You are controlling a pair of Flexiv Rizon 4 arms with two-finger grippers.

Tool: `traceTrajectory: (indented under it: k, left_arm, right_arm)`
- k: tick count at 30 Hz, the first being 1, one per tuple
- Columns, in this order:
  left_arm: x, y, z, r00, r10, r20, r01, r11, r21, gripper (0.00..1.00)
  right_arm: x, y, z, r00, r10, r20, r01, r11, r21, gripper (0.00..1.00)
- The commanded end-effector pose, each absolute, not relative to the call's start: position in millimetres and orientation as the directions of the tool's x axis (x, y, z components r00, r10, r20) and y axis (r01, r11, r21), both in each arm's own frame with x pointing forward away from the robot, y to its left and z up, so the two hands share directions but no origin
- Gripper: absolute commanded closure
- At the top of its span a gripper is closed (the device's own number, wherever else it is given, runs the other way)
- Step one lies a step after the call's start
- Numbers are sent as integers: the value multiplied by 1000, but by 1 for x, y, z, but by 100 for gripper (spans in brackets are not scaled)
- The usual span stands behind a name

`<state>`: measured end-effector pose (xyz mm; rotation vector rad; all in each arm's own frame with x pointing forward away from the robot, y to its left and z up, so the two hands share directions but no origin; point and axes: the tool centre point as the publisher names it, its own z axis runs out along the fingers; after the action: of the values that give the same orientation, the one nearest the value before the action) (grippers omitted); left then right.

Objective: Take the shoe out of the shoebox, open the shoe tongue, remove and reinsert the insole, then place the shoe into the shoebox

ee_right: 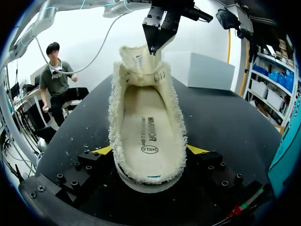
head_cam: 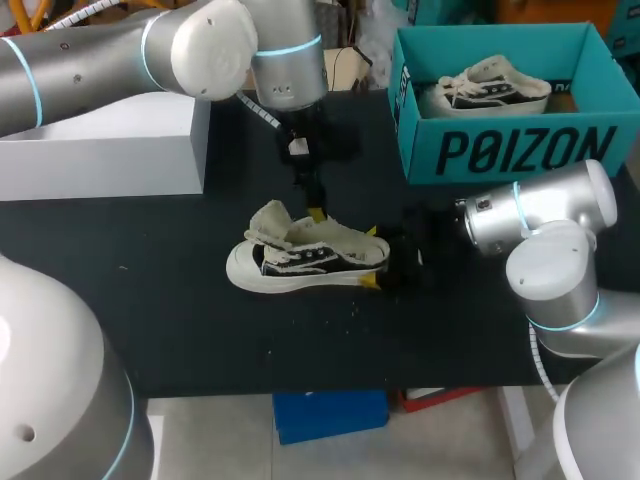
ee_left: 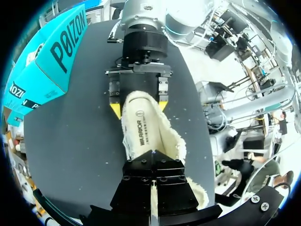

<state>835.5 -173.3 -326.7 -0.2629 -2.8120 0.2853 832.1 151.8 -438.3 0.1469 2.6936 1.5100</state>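
Note:
A cream fleece-lined shoe (head_cam: 300,262) with a white sole sits upright in the middle of the black table, toe toward my left. Its tongue (ee_right: 138,59) stands folded up, and the printed insole (ee_right: 146,136) shows inside. My right gripper (head_cam: 372,259) grips the heel, a yellow fingertip (ee_right: 102,150) pressed to each side. My left gripper (head_cam: 318,212) hangs shut over the shoe's opening, close to the tongue's upper edge (ee_right: 154,44); I cannot see it pinching anything. In the left wrist view its shut fingers (ee_left: 153,188) sit over the fleece collar, facing the right gripper (ee_left: 138,107).
The teal shoebox (head_cam: 500,150) stands open at the back right with a second shoe (head_cam: 490,85) inside. A white box (head_cam: 100,150) sits at the back left. Small crumbs of fluff dot the table by the shoe.

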Motion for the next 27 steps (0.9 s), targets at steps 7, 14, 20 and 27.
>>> traceTrajectory:
  k: [7,14,20,27]
  left_arm:
    - [831,-182,-351,-914,212,346,141,966,-218,100]
    - [823,-180,-359,-914,193,356,137,975,-178,100]
    - [817,-177,-368,-911,181,369,122,976,-179,100]
    - [807,-180,-382,-907,171,384,111,978,-174,100]
  right_arm:
    - [834,150,-440,-994,109,4,60,519,853,100]
    - [834,150,-440,-994,109,4,60,519,853,100]
    - [834,150,-440,-994,109,4,60,519,853,100]
    - [834,150,-440,-994,109,4,60,519,853,100]
